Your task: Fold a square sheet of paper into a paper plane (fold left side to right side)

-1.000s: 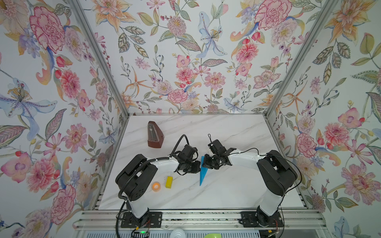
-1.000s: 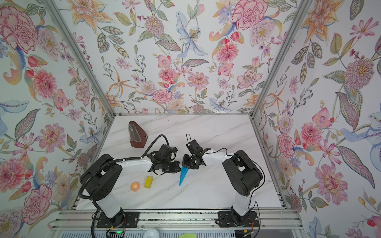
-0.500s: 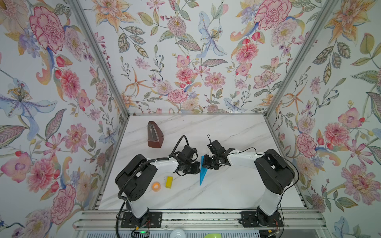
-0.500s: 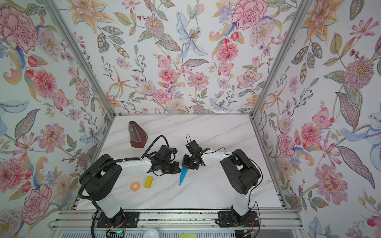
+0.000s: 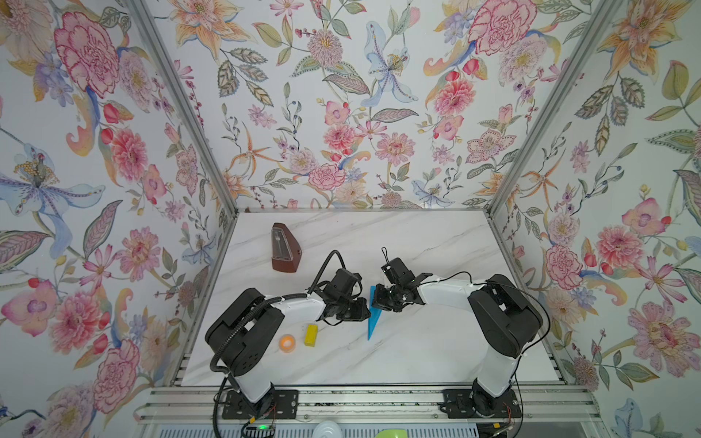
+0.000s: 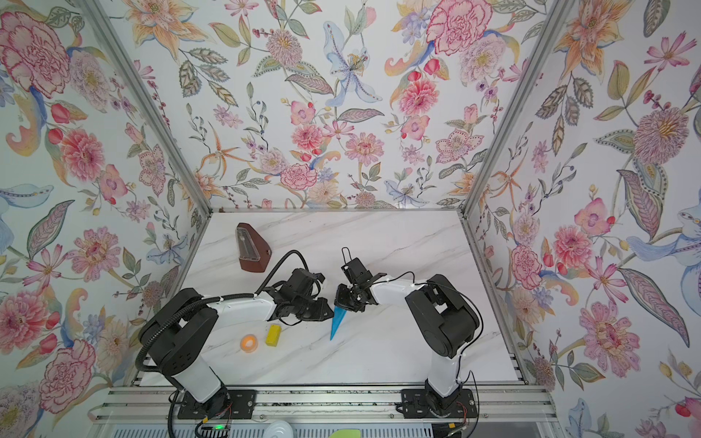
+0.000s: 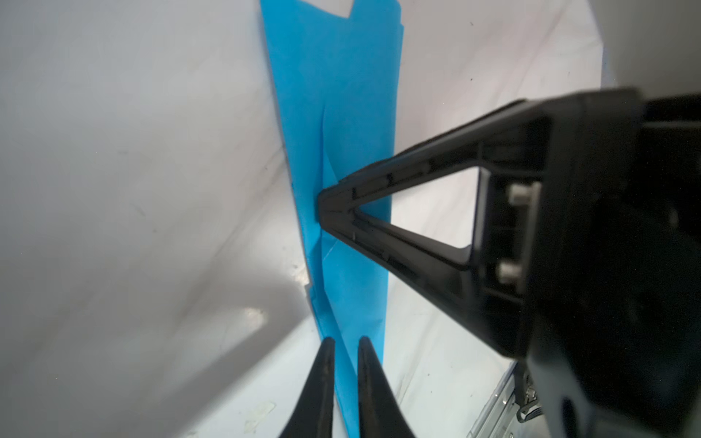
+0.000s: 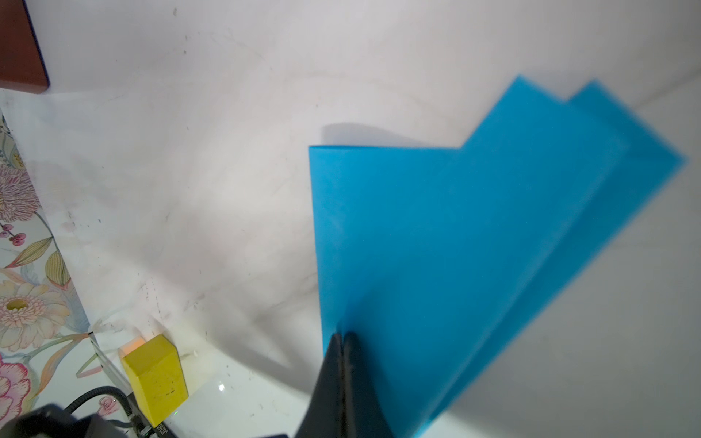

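Left wrist view: the left gripper (image 7: 343, 364) had its fingers (image 7: 322, 383) only a narrow slit apart, straddling the edge of the paper plane (image 7: 341, 113) partway towards its pointed end. The gap looked too wide to pinch thin paper, so I judged it a loose straddle, not a clamp.
Right gripper (image 8: 341, 341): its fingers were pressed together on the plane's folded layers, about mid-body. Two flaps fanned apart beyond the grip.
Plane's place: in both top views it lay just below the middle of the frame, on the marble table (image 5: 436, 246) between the two grippers. It was a slim blue dart with its wide end up among the fingertips and its tip pointing down the frame.
Why held so: probably the firm right-hand pinch was there to stop the creased layers springing open. The left fingers, opposite it, could guide or release the edge without dragging the sheet.
Progress: judged late, since the sheet already showed a dart shape.
Other things: a yellow block (image 5: 311, 335) and an orange ring (image 5: 287, 343) sat lower left of the plane. A brown metronome (image 5: 283, 248) stood at the table's upper left. All were well apart from the work.
Risk: thin paper could slip or tear if pulled against the single firm grip.
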Controlling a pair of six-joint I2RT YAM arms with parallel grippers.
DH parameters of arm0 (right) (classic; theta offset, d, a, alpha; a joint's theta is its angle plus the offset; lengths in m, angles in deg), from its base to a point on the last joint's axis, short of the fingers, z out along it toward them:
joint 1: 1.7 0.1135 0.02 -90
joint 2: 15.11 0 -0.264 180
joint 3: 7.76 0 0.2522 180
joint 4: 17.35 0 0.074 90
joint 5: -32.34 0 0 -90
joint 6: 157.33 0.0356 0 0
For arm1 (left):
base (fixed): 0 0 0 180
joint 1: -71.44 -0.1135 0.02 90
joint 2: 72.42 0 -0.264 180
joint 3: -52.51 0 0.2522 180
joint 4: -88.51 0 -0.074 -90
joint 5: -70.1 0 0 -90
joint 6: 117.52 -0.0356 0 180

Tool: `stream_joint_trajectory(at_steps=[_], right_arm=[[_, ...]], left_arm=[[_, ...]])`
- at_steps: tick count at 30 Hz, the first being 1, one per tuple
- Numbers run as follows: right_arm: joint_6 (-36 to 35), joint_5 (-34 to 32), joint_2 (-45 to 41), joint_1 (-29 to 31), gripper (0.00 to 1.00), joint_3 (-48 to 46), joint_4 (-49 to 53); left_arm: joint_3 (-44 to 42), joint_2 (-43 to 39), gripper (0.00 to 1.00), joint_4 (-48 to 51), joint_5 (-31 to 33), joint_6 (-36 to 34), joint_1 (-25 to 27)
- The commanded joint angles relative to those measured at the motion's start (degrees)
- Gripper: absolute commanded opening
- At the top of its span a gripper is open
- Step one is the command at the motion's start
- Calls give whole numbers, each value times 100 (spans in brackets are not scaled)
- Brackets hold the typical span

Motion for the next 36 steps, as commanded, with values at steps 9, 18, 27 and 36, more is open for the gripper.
stream_joint_trajectory(at_steps=[9, 18, 27, 36], right_arm=[[27, -172, 38, -32, 0, -72, -6], [41, -163, 28, -33, 0, -74, -5], [39, -163, 28, -39, 0, -72, -5], [39, -150, 11, -40, 0, -73, -14]], left_arm=[[-172, 90, 23, -386, -197, 299, 159], [-156, 74, 30, -177, -4, 207, 165], [-130, 222, 28, -222, -79, 211, 173], [-139, 284, 16, -234, -4, 209, 168]])
